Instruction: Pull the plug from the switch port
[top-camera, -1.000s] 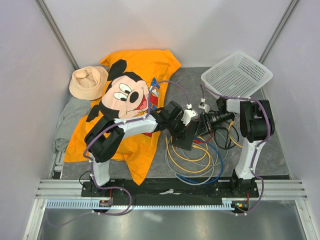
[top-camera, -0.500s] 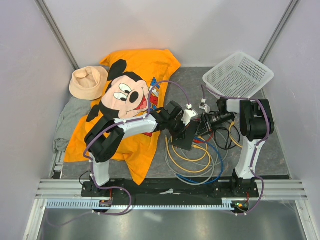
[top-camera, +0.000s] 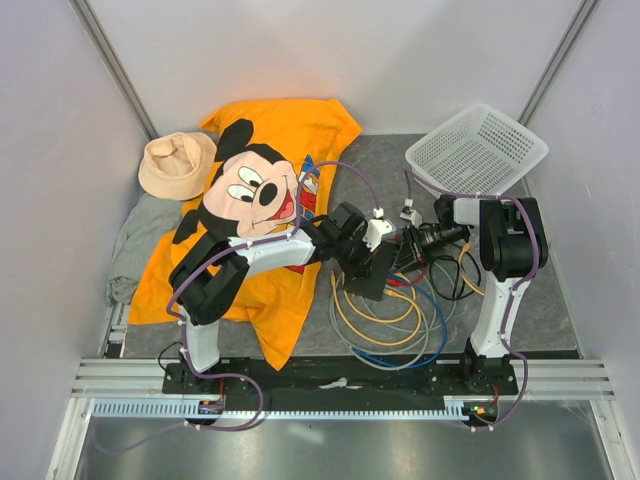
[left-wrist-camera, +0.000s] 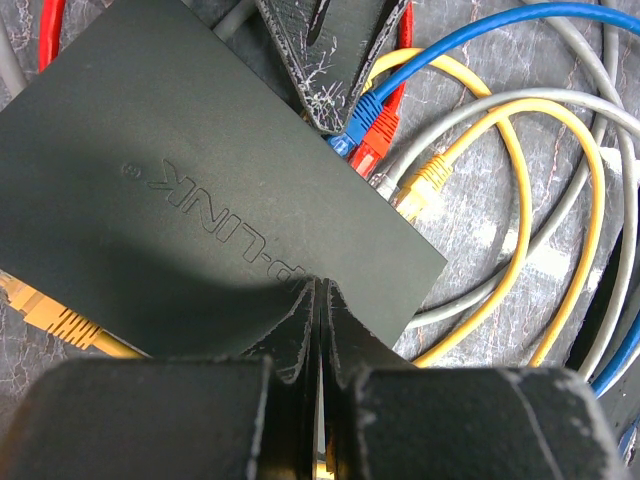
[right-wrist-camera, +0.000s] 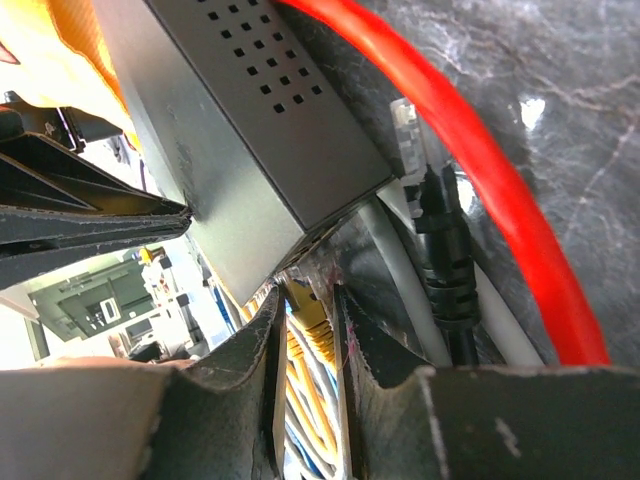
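Note:
The switch (top-camera: 371, 278) is a flat matte-black box (left-wrist-camera: 180, 160) with TP-LINK embossed on top. Blue (left-wrist-camera: 362, 108), red (left-wrist-camera: 375, 145) and yellow (left-wrist-camera: 425, 185) plugs sit along one long edge. My left gripper (left-wrist-camera: 319, 285) is shut and empty, its tips pressing on the switch's top (top-camera: 376, 258). My right gripper (right-wrist-camera: 308, 300) is closed on a yellow plug (right-wrist-camera: 318, 335) at the switch's corner (right-wrist-camera: 270, 130). The plug's clear tip is at the port edge. In the left wrist view the right fingers (left-wrist-camera: 320, 60) cover that plug. The right gripper also shows in the top view (top-camera: 403, 250).
Coils of yellow, blue and grey cable (top-camera: 400, 320) lie in front of the switch. A red cable (right-wrist-camera: 480, 180) and a loose black plug (right-wrist-camera: 445, 250) lie beside it. A white mesh basket (top-camera: 478, 148) stands back right. An orange shirt (top-camera: 260, 190), a beige hat (top-camera: 175, 165) and a grey cloth (top-camera: 135, 245) lie to the left.
The right arm and the white basket have shifted very slightly to the right. Both grippers stay at the switch as before.

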